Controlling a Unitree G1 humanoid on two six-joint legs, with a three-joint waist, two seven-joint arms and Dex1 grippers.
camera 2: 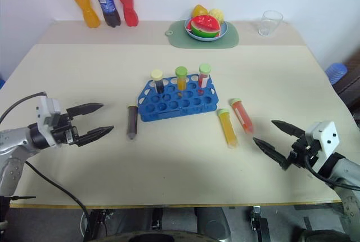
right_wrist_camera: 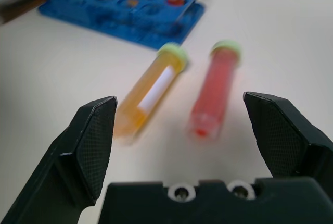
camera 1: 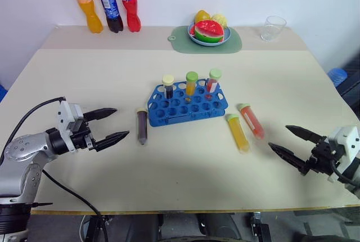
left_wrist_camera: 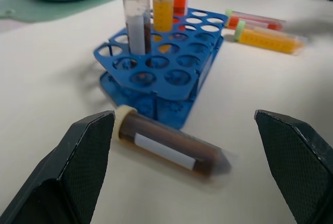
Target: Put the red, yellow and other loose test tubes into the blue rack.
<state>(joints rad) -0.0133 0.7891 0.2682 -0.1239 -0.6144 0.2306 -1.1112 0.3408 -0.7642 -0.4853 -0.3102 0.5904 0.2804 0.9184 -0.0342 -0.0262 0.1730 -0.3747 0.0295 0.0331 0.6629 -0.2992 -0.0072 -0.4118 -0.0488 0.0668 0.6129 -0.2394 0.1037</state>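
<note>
Both pincers sit nearest, jaws spread wide, nothing held: left gripper (camera 1: 108, 124) at 9 o'clock of the blue rack (camera 1: 187, 104), right gripper (camera 1: 292, 140) at 4 o'clock. Three tubes lie loose on the table (camera 1: 169, 174). Brown tube (camera 1: 142, 125) lies just left of the rack, long axis toward 12, cap far; left gripper judged nearer, tube at its 3 o'clock. Yellow tube (camera 1: 238, 132) and red tube (camera 1: 251, 120) lie side by side right of the rack, caps far; right gripper judged nearer, tubes at its 10 o'clock. Three capped tubes are already seated. Bottle labels at the back are not readable with certainty.
</note>
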